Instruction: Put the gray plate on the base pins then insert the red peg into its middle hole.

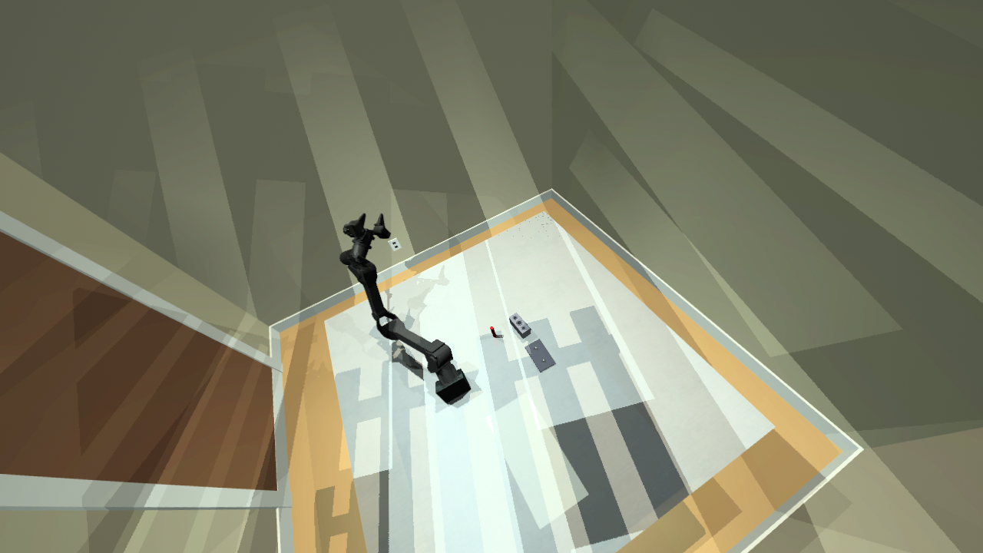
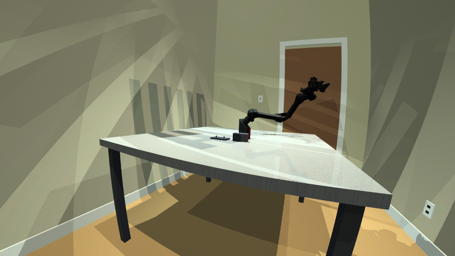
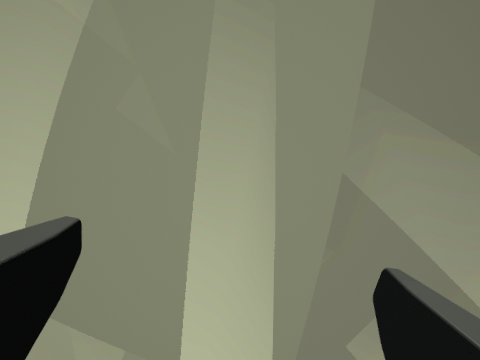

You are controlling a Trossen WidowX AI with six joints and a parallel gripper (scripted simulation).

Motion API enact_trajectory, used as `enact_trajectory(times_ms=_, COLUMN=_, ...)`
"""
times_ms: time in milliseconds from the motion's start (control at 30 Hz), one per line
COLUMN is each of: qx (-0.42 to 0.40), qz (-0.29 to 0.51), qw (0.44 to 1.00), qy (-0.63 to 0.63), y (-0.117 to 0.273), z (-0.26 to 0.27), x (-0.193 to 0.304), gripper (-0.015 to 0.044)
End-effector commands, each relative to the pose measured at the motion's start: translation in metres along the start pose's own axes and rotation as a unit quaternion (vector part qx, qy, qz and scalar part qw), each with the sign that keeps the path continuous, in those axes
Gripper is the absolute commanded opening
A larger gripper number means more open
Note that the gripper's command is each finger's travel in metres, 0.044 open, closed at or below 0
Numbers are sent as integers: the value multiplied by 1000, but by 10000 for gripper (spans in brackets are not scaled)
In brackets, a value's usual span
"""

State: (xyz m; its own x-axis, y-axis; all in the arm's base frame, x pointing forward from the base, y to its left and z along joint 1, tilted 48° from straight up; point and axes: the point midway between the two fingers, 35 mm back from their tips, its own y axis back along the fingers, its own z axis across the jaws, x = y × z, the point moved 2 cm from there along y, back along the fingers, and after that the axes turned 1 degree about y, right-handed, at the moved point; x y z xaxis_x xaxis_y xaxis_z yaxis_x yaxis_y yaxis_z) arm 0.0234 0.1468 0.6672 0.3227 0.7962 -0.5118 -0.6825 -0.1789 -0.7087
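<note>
Two black tapered fingers are filling the lower corners of the wrist view, standing wide apart with nothing but olive wall showing between them. So the black parallel-jaw pincer (image 2: pixel 321 85) is gaping almost to its full spread and gripping nothing, touching nothing.

Over on the table, the flat gray rectangular base (image 1: pixel 541 355) is lying on the pale surface, with small pins showing on its top. It is sitting just beside the gray block-shaped plate (image 1: pixel 519 324) and not under it; from the top view the two are lying close together but apart. The small red peg (image 1: pixel 492 331) is sitting near the plate on its other side, toward the robot, and I cannot tell whether it is standing upright or leaning. From the side view the base (image 2: pixel 219 138) is lying low and flat on the table top, left of the dark plate (image 2: pixel 240 137), with a sliver of red showing at the plate's right edge.

Moving outward, the jointed black arm (image 1: pixel 412 338) is reaching up and away from these parts, its wrist hanging high out past the far edge of the white-topped, dark-legged table (image 2: pixel 302 178), in front of the brown door with the pale frame (image 2: pixel 313 95).
</note>
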Motion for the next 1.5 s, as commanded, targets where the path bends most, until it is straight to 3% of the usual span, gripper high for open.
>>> enact_trajectory(times_ms=0, qx=0, qz=0, qw=1000, qy=0, y=0, z=0, x=0, gripper=426)
enact_trajectory(times_ms=400, qx=140, qz=-30, qw=980, qy=-135, y=-21, z=-141, x=-81, gripper=440)
enact_trajectory(times_ms=733, qx=276, qz=-26, qw=936, qy=-219, y=-18, z=-281, x=-96, gripper=440)
enact_trajectory(times_ms=1167, qx=483, qz=68, qw=806, qy=-336, y=17, z=-463, x=-34, gripper=440)
enact_trajectory(times_ms=1467, qx=605, qz=165, qw=655, qy=-422, y=72, z=-553, x=47, gripper=440)
